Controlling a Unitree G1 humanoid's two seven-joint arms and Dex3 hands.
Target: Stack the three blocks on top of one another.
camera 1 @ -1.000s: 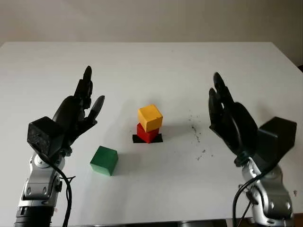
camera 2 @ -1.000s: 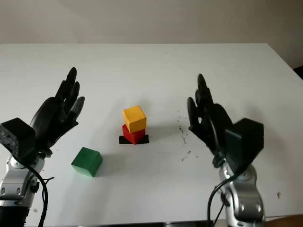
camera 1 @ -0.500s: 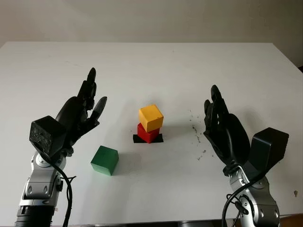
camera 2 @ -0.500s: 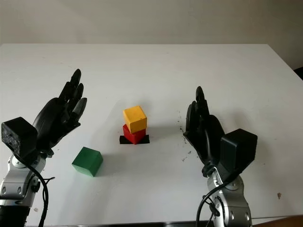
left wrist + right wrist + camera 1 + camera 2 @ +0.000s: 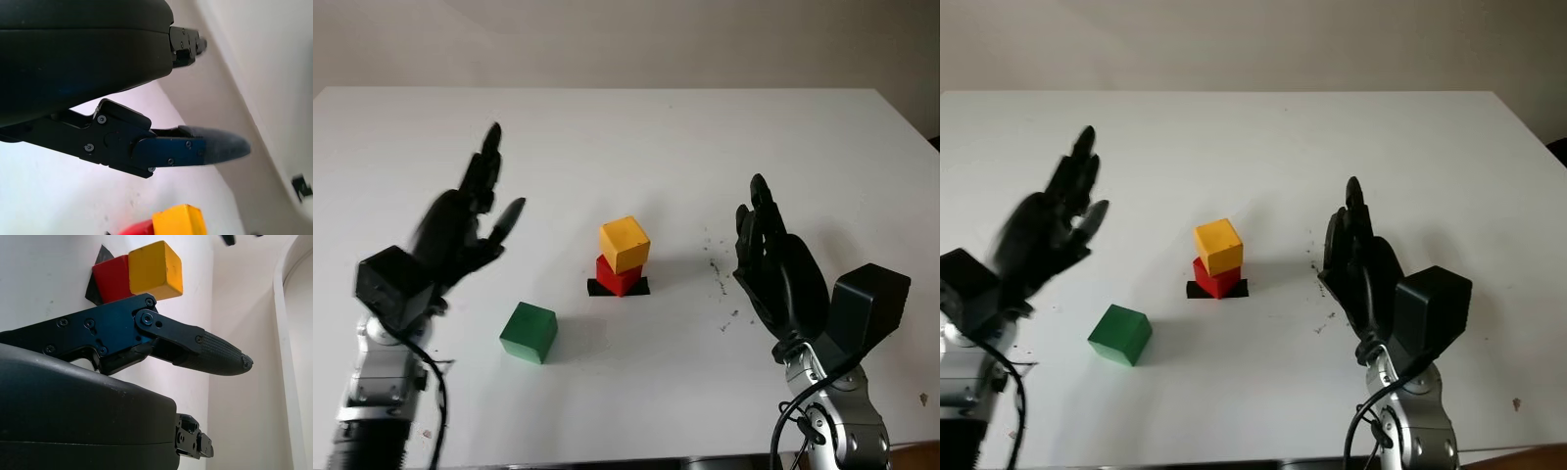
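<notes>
A yellow block [image 5: 625,244] sits on top of a red block [image 5: 619,275], and the red one stands on a small black mark [image 5: 618,287] near the table's middle. A green block [image 5: 529,332] lies alone on the table, to the front left of the pair. My left hand [image 5: 475,211] hovers open above the table, left of the stack and behind the green block, holding nothing. My right hand [image 5: 771,259] is open to the right of the stack, palm facing it, well apart from it. The yellow block [image 5: 155,270] and red block [image 5: 111,278] also appear in the right wrist view.
The white table [image 5: 636,137] stretches far back behind the blocks. Small dark specks [image 5: 717,269] dot the surface between the stack and my right hand. The table's front edge runs just before both arms.
My left hand has lifted and drawn back to the left, away from the green block. My right hand came nearer and lower a second ago and has held still since. The blocks have not moved.
</notes>
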